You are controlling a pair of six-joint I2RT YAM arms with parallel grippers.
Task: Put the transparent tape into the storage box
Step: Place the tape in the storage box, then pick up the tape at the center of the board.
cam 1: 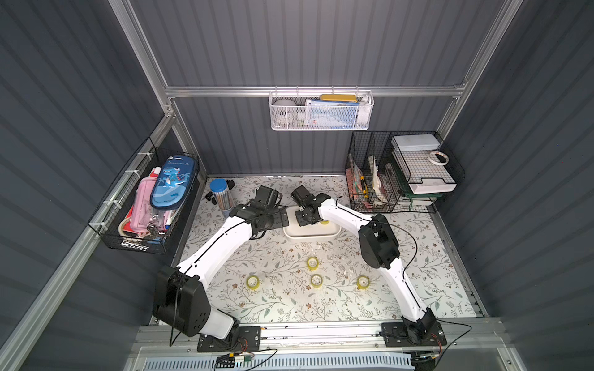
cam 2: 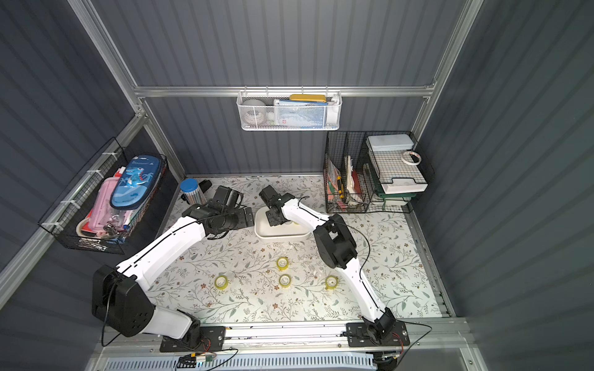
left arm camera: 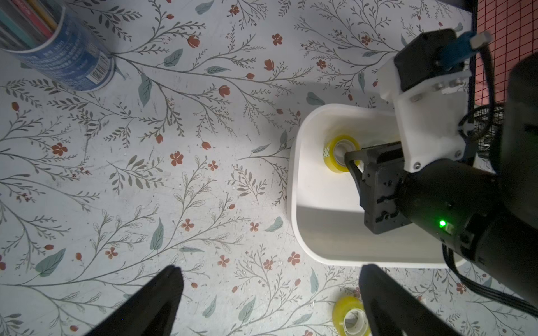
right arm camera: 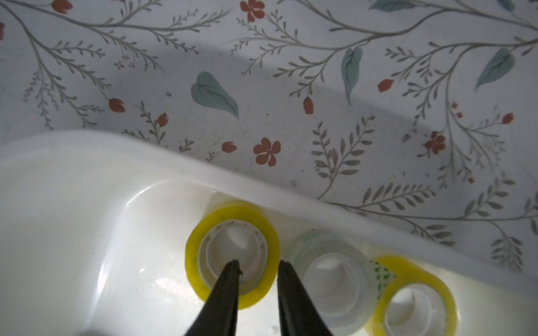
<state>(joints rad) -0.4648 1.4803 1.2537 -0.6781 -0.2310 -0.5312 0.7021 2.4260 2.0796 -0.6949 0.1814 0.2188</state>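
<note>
The white storage box [cam 1: 308, 238] [cam 2: 277, 238] stands at mid-table. Three rolls of transparent tape lie in it: a yellow one [right arm camera: 230, 209], a colourless one [right arm camera: 302, 247] and another yellow one [right arm camera: 407, 264]. My right gripper [right arm camera: 259, 263] [cam 1: 303, 220] reaches down into the box. Its jaws stand slightly apart, one fingertip in the first yellow roll's core and one outside its wall. My left gripper [left arm camera: 272, 280] [cam 1: 283, 218] hangs wide open and empty just left of the box. Several yellow rolls [cam 1: 312, 263] [cam 1: 253, 282] [cam 1: 316, 280] [cam 1: 363, 282] lie on the near table.
A blue-lidded pencil tube [cam 1: 221, 192] stands back left. A black wire basket [cam 1: 106, 225] with pencil cases hangs on the left wall, and a white perforated basket [cam 1: 321, 125] on the back wall. Black wire racks [cam 1: 369, 192] stand back right, with a white-rimmed tape ring [cam 1: 438, 158] on top.
</note>
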